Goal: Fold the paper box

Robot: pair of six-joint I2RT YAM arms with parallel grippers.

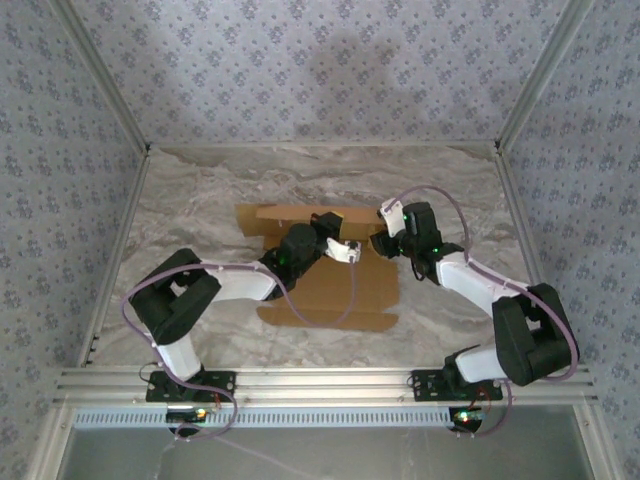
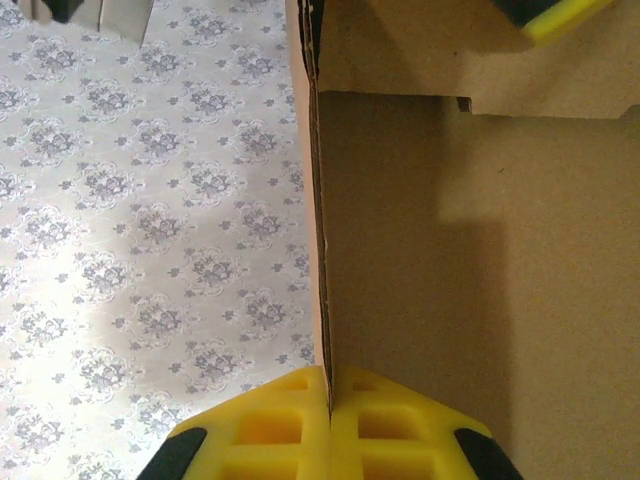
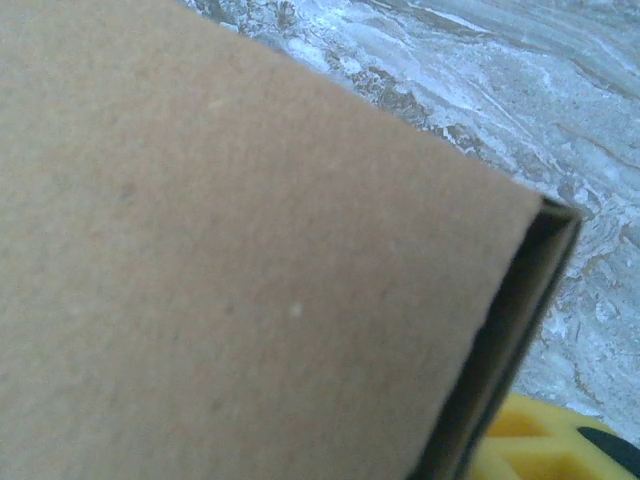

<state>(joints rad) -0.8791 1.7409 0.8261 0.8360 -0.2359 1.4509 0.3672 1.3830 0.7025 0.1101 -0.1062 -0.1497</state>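
Tabletop (image 1: 200, 190) first: grey marble, with the paper box (image 1: 375, 290) lying mid-table, its base flat and a rear wall raised. The left gripper (image 2: 330, 392) is pinched tight on the edge of an upright panel. The right gripper (image 1: 385, 238) sits at the box's right rear corner, one yellow finger (image 3: 525, 445) just beside a doubled flap, though I cannot tell whether it clamps. To fold well, I judge the left should hold its wall square on the crease while the right turns the flap inward slowly, without twisting, or the thin board may buckle.
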